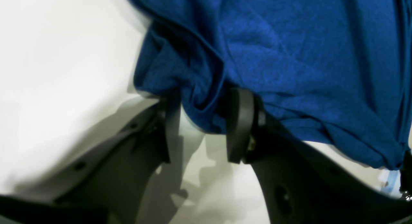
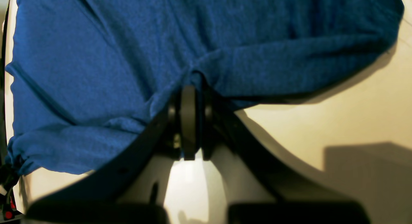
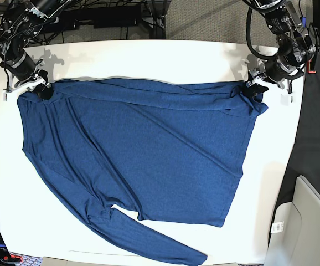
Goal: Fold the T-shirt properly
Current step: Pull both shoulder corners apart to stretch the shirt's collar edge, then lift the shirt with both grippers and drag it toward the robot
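The white bench (image 3: 149, 52) is carrying the T-shirt (image 3: 138, 155), which is lying mostly flat and spread across nearly the whole top, one long sleeve (image 3: 143, 241) trailing toward the near edge. Only a narrow band along the far edge is looking doubled over; the body and the sleeves are not yet folded in, so I judge the folding is barely getting started and most of it is still waiting.

The right gripper (image 2: 190, 88) is sitting at the far corner on the base view's left, its jaws pressed together and pinching a ridge of the fabric. The left gripper (image 1: 206, 121) is working at the opposite corner, its jaws standing spread with a bunched fold of cloth lying between them, not clamped as far as I can tell.
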Available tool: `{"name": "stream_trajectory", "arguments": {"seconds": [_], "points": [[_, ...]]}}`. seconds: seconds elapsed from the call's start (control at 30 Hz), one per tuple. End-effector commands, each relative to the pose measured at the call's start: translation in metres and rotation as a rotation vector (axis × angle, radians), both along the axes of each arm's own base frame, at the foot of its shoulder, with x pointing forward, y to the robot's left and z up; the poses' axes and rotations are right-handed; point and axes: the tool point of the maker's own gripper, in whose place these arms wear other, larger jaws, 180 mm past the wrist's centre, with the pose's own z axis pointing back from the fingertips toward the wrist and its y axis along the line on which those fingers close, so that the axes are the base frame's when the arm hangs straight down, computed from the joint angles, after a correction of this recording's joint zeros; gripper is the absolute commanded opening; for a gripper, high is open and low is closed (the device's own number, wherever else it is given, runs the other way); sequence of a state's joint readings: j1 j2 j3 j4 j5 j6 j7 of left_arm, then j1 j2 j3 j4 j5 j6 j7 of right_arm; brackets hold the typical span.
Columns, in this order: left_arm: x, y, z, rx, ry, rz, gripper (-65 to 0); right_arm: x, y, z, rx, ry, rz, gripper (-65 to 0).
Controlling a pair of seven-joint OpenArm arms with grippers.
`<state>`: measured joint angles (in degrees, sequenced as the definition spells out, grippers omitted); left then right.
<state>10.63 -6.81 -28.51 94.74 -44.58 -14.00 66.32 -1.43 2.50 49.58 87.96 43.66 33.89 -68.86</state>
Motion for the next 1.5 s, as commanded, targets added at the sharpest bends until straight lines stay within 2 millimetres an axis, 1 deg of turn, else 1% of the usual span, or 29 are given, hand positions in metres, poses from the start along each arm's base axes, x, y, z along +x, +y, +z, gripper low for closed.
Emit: {"name": "stream_trajectory", "arguments": {"seconds": [0.0,0.13,0.2,0.23,0.33,0.37,0.47,0.5,0.57,0.67,0.73,0.87,0.97,1.03,1.1,1.17,1.3,1.37,1.4,1.47], "points": [[0.002,-0.003,0.002,0.000,0.002,-0.010,-41.6,0.008,-0.006,0.014,-0.018,-0.052,-0.001,-64.3],[0.014,-0.010,0.005,-0.024,-0.021,-0.005,-42.0,0.010,-0.005,0.015,-0.017,-0.056,0.000,-64.3],[0.021,-0.012,0.007,-0.032,-0.038,-0.001,-45.1,0.010,-0.004,0.015,-0.015,-0.055,0.000,-64.3],[0.022,-0.012,0.007,-0.032,-0.040,-0.001,-48.4,0.010,-0.004,0.015,-0.015,-0.055,0.000,-64.3],[0.022,-0.012,0.007,-0.033,-0.037,-0.003,-64.0,0.009,-0.005,0.014,-0.016,-0.051,0.000,-64.3],[0.021,-0.010,0.008,-0.032,-0.038,0.002,-65.0,0.009,-0.005,0.014,-0.016,-0.051,0.000,-64.3],[0.020,-0.006,0.009,-0.021,-0.043,0.009,-64.7,0.007,-0.005,0.012,-0.019,-0.043,0.003,-64.3],[0.017,-0.004,0.009,-0.016,-0.040,0.013,-64.9,0.003,-0.006,0.010,-0.020,-0.034,0.003,-64.3],[0.008,0.011,0.012,0.017,-0.039,0.038,-64.9,0.000,-0.006,0.009,-0.024,-0.028,0.004,-64.3],[-0.001,0.016,0.019,0.050,-0.044,0.039,-64.9,-0.004,-0.006,0.013,-0.047,-0.028,0.011,-64.3],[-0.008,0.020,0.024,0.083,-0.045,0.027,-64.9,-0.005,-0.001,0.016,-0.065,-0.030,0.035,-64.3],[-0.021,0.020,0.030,0.118,-0.042,0.010,-64.9,-0.012,0.011,0.020,-0.100,-0.022,0.091,-64.3],[-0.034,0.018,0.034,0.159,-0.045,-0.043,-64.9,-0.018,0.018,0.024,-0.129,-0.020,0.126,-64.3],[-0.049,0.027,0.038,0.192,-0.030,-0.031,-64.9,-0.023,0.021,0.028,-0.149,-0.022,0.141,-64.3],[-0.057,0.034,0.040,0.211,-0.022,-0.015,-64.9,-0.029,0.025,0.030,-0.152,-0.021,0.141,-64.3],[-0.065,0.042,0.040,0.223,-0.009,0.005,-64.9,-0.034,0.024,0.033,-0.168,-0.021,0.138,-64.3],[-0.063,0.050,0.052,0.188,-0.058,0.051,-64.9,-0.031,0.023,0.039,-0.184,-0.039,0.137,-64.3],[-0.061,0.052,0.058,0.168,-0.086,0.066,-64.9,-0.022,0.022,0.046,-0.188,-0.066,0.133,-64.3],[-0.056,0.052,0.062,0.161,-0.105,0.068,-64.9,-0.018,0.022,0.048,-0.189,-0.077,0.132,-64.3],[-0.039,0.054,0.076,0.158,-0.163,0.052,-64.9,-0.006,0.021,0.056,-0.192,-0.110,0.128,-64.3]]}}
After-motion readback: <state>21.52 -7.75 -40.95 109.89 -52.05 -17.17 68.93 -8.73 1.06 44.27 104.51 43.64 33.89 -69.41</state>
